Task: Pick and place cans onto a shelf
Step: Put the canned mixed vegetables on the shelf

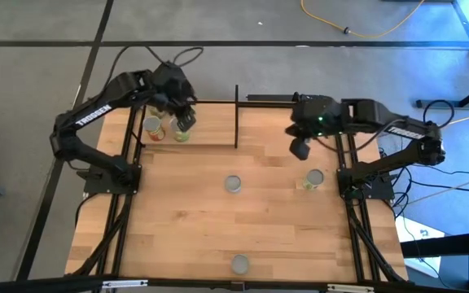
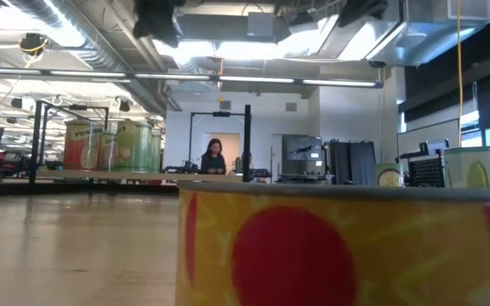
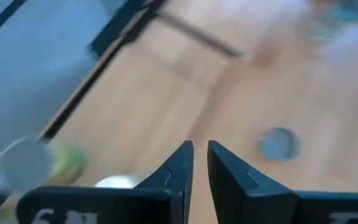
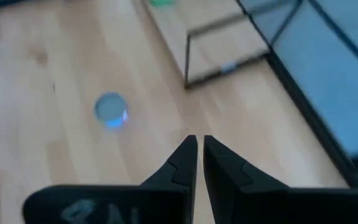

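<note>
While foreground can blocking table

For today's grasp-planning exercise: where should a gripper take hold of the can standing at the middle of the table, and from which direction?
Probably from straight above, fingers closing across the curved sides of the middle can. It stands upright, round top facing up, with bare tabletop all around it, so nothing blocks the descent.

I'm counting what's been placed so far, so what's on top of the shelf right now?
Three cans stand on the shelf at its left end, beneath the left gripper, which partly covers one. The rest of the board shows bare.
</note>
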### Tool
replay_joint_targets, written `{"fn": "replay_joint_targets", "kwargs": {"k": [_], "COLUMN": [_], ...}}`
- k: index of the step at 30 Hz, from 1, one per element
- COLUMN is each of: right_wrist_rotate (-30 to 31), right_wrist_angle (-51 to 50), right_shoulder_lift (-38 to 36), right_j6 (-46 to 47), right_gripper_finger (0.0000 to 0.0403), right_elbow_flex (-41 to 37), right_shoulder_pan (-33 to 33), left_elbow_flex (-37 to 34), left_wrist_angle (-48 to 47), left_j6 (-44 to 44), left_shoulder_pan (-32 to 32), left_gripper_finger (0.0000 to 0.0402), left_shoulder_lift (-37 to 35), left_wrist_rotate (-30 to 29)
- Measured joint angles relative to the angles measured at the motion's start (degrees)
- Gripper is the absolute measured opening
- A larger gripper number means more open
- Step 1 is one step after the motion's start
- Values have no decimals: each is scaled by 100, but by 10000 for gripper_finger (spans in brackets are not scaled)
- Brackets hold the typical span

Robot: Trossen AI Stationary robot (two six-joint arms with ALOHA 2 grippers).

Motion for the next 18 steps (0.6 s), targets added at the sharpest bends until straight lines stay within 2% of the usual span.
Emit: {"fn": "replay_joint_targets", "kwargs": {"k": [2,8,12,15,18], "right_wrist_rotate": [-183,-1309,-1661,-1957,-1929], "right_wrist_angle": [-588,-1761,-2269,-2504,-2531], "right_shoulder_lift": [-11,-7,-3,-2,22], "right_j6": [86,76,276,872,2036], "right_gripper_finger": [32,32,32,32,32], "right_elbow_flex": [204,388,387,386,308], "right_shoulder_pan": [0,9,9,9,9], "left_elbow_flex": [110,137,137,137,137], "left_wrist_angle": [2,-78,-97,-100,-205], "left_j6": [167,733,898,892,850], "left_shoulder_pan": [-346,-1274,-1759,-1948,-2007], "left_gripper_finger": [41,41,41,41,41], "left_shoulder_lift": [0,2,2,2,2], "left_wrist_rotate": [187,932,996,977,974]}}
